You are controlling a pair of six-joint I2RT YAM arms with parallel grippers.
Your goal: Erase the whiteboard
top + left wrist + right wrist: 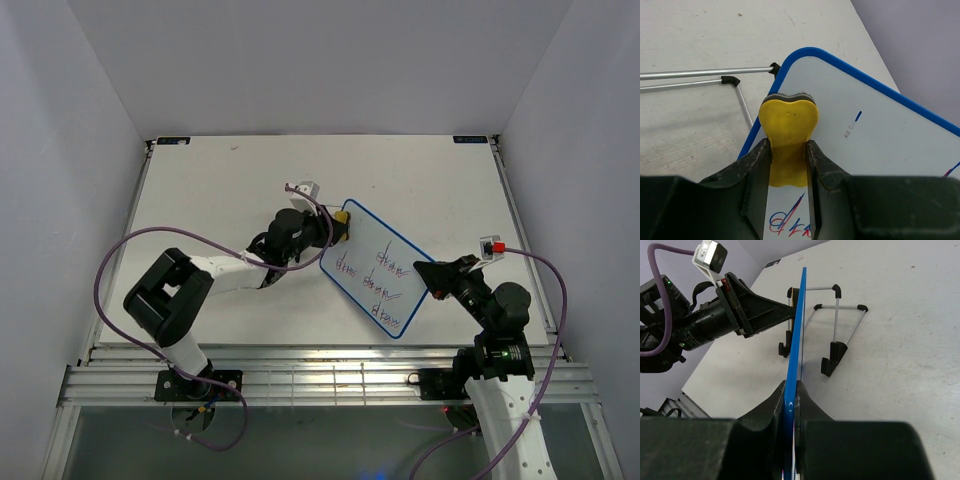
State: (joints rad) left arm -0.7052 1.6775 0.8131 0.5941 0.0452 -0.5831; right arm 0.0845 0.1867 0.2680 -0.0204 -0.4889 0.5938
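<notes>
Running diagonally, the whiteboard [378,268] slants from far-left to near-right.

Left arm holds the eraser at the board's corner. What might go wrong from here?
1. The right gripper pinches only the thin edge of the whiteboard; pressure from the eraser at the far corner may twist or slip the board.
2. The writing runs toward the right gripper, so the left gripper may crowd it while wiping.

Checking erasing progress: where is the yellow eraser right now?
The yellow eraser is mid-table in the top view, held in the left gripper at the far corner of the whiteboard.
</notes>
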